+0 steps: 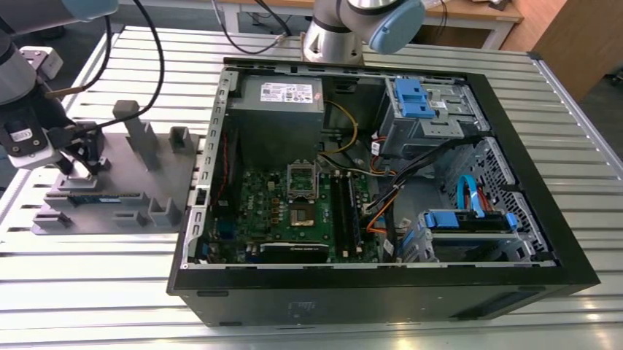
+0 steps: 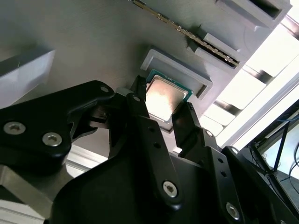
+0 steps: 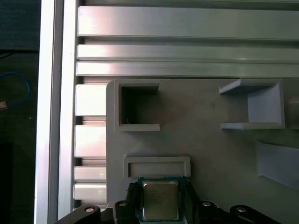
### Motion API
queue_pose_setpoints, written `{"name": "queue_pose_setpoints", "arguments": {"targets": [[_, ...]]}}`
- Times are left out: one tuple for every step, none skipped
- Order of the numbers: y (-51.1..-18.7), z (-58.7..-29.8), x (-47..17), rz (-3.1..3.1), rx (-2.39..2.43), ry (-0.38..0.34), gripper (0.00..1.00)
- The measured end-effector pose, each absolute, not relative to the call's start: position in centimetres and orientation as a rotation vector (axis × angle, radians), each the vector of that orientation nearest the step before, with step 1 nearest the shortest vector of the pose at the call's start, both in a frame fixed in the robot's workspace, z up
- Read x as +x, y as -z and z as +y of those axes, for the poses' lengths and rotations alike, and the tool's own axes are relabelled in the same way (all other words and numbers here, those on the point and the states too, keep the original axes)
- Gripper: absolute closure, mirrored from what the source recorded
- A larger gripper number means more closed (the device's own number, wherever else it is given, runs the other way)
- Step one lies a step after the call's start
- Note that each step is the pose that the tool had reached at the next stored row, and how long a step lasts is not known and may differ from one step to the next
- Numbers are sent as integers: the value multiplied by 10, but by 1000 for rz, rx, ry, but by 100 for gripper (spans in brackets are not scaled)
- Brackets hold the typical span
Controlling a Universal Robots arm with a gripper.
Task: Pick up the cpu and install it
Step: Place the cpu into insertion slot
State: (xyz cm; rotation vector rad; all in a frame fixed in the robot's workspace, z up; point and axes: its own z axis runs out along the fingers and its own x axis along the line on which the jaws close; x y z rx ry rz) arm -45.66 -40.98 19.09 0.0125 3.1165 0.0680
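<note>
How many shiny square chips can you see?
1. The cpu lies in a pocket of the grey tray, right at the gripper. Another may be hidden inside the computer; I cannot tell.

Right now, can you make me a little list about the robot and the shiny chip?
end effector: shut on the chip, gripping two opposite edges
chip: flat, shiny side up, at its holder on the grey tray
memory stick: on the same tray, near the chip's holder
computer case: open, to the exterior view's right of the tray
chip installed: not yet
</note>
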Motion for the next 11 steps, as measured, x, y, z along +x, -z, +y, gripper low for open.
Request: {"name": "queue_pose_setpoints", "arguments": {"targets": [[-192,-410,-457,3117,13,-68,53],[-194,-410,-457,3116,13,-68,53],[-195,-410,-457,3116,13,-68,53],[-196,-410,-457,3116,13,-68,53],[-197,-410,-457,3116,13,-68,53],[-198,-410,-457,3116,13,-68,53],[-199,-410,-457,3116,13,-68,53],[-201,-410,-457,3116,13,-68,53],[-202,-410,-457,3116,13,-68,53],[-204,-410,-457,3116,13,-68,53],[-205,-410,-457,3117,13,-68,53]]}}
